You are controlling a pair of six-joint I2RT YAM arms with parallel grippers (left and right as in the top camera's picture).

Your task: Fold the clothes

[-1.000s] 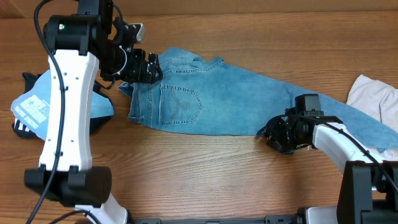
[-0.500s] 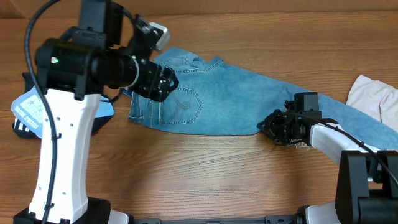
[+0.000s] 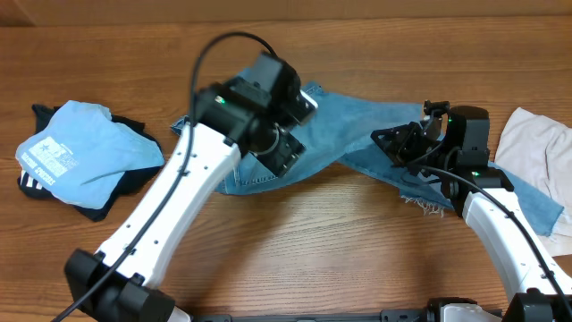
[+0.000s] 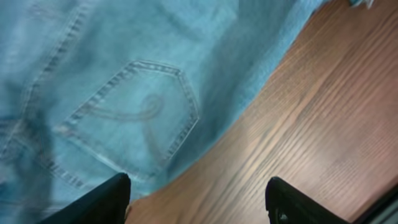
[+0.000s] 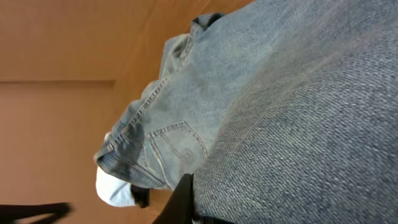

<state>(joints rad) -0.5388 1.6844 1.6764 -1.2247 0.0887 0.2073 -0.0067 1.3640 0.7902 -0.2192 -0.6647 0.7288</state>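
The light-blue jeans lie across the middle of the table. In the left wrist view their stitched back pocket lies left of centre. My left gripper hovers over that pocket near the jeans' front edge. It is open, with bare wood and denim edge between its fingers. My right gripper is shut on a jeans leg and holds it raised off the table, the frayed hem trailing below. Denim covers most of the right wrist view beside one dark finger.
A sky-blue printed shirt lies on a black garment at the far left. A cream-white garment sits at the right edge. The left arm's white link crosses the wooden table diagonally.
My right gripper closed on the jeans leg and lifted it up and back. My left arm swung right from the waistband to above the back pocket, its jaws narrowing a little.
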